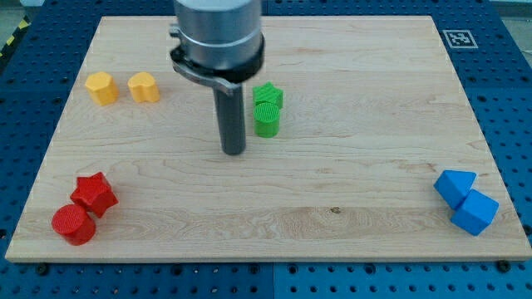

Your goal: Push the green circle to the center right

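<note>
My tip point(234, 152) just left of green circle point(268, 121), apart; no tool, no legible writing.

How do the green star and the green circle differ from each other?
The green star has a pointed outline; the green circle is round. The star lies nearer the view's top, the circle just below it and closer to my tip, which stands at the circle's left, apart from it. Both are green, ridged and touch each other.
</note>
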{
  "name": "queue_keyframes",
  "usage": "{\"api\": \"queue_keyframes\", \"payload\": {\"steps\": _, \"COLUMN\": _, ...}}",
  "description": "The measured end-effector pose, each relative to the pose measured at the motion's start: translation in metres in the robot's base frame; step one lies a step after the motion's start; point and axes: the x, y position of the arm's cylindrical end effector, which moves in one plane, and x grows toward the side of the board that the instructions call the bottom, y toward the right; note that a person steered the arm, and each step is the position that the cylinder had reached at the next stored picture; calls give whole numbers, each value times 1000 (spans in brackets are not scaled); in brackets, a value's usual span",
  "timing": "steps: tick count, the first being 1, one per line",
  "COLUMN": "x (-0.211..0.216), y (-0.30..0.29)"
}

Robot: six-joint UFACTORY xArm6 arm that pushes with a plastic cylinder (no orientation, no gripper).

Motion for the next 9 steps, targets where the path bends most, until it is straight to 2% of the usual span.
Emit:
{"api": "queue_keyframes", "payload": {"steps": 1, "x": -22, "y": 0}}
{"api": "queue_keyframes", "payload": {"steps": 2, "x": -22, "y": 1}}
{"api": "queue_keyframes", "payload": {"steps": 5, "x": -13, "y": 148}}
{"api": "queue_keyframes", "payload": {"steps": 6, "x": -13, "y": 174}}
{"api": "queue_keyframes", "payload": {"steps": 8, "x": -19, "y": 116}}
{"api": "queue_keyframes", "payload": {"steps": 9, "x": -34, "y": 128}}
